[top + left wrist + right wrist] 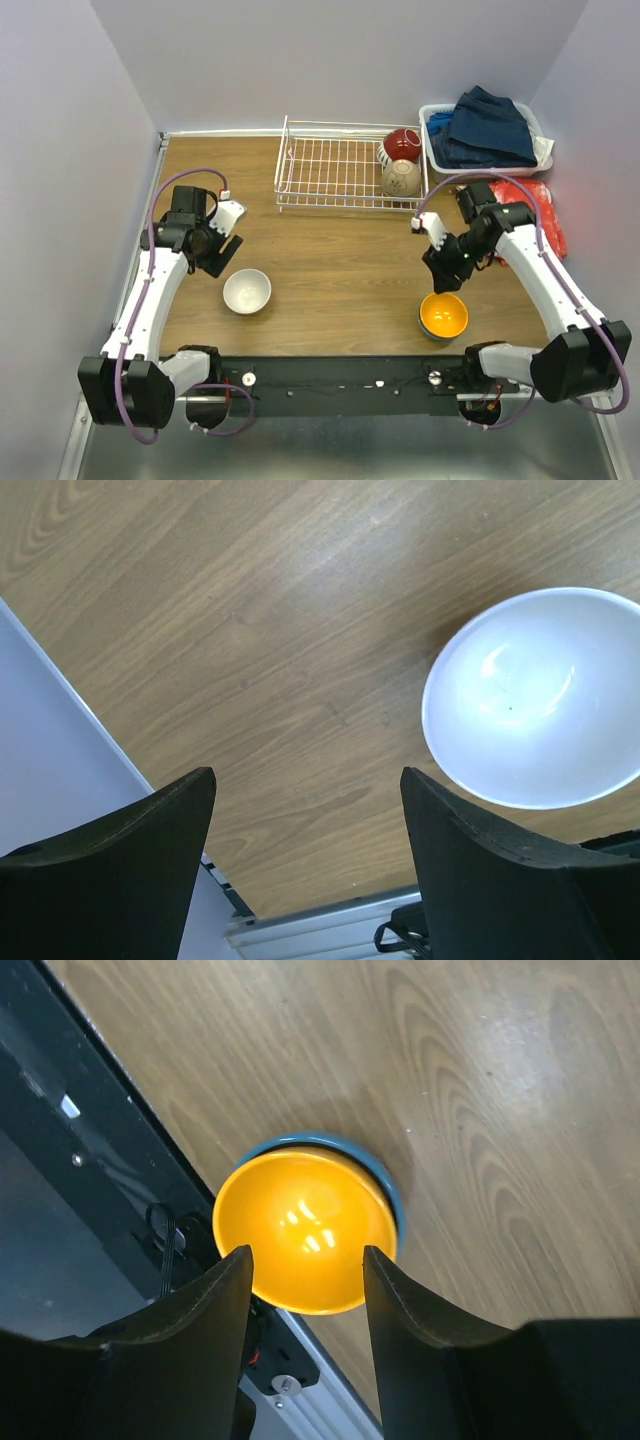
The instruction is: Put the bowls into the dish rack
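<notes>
Wooden table [340, 265] carries:
- white wire dish rack [330, 170] at 12 o'clock
- white bowl [247, 291] at 8 o'clock
- blue bowl [388, 1182], with an orange bowl [443, 314] nested inside, at 4 o'clock
- white basket [436, 160] at 2 o'clock

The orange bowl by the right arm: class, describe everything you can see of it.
The orange bowl is round, glossy and empty. It sits upright, nested inside a blue bowl whose rim shows around it, on the wooden table near the front edge. The right end effector hangs open above it, apparently not touching.
</notes>
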`<action>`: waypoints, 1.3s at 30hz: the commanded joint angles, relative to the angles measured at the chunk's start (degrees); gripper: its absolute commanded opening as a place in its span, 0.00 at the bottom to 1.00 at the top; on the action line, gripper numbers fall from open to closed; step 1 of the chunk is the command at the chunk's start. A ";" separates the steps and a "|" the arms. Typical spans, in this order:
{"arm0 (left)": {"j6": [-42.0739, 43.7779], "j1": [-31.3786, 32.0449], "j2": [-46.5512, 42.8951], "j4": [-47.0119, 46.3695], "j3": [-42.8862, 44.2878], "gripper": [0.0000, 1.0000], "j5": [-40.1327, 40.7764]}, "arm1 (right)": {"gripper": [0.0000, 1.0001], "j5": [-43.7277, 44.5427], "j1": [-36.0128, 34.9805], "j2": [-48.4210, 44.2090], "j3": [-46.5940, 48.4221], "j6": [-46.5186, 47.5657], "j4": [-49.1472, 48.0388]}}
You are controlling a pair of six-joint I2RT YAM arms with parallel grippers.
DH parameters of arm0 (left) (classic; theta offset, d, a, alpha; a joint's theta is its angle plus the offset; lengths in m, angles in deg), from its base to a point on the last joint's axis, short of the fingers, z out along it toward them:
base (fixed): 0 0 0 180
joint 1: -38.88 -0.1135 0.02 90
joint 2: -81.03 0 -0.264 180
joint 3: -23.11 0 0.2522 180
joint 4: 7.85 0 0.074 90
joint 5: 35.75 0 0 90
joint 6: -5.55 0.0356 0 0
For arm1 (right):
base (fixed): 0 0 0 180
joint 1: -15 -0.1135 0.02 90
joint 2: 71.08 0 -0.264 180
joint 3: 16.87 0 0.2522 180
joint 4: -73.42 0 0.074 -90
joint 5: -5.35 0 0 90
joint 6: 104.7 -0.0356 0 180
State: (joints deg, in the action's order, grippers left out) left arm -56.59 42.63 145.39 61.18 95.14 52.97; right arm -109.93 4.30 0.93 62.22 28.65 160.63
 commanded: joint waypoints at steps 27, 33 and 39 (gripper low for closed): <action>0.01 -0.58 3.75 -5.52 -0.60 0.84 6.29 | 1.00 1.00 -13.56 2.79 -15.75 -7.13 -0.76; -0.26 -1.20 4.81 -5.78 -0.08 0.84 5.85 | 1.00 5.58 -13.47 4.81 -14.96 -13.90 -5.76; -0.17 -1.29 5.78 -6.22 0.54 0.84 6.11 | 0.89 5.58 -13.56 6.04 -13.81 -18.30 -9.73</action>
State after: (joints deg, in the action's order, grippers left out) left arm -57.25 41.82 150.63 56.06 93.56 57.91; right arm -106.28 -8.95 6.11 47.13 15.25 155.52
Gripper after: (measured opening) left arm 0.842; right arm 0.931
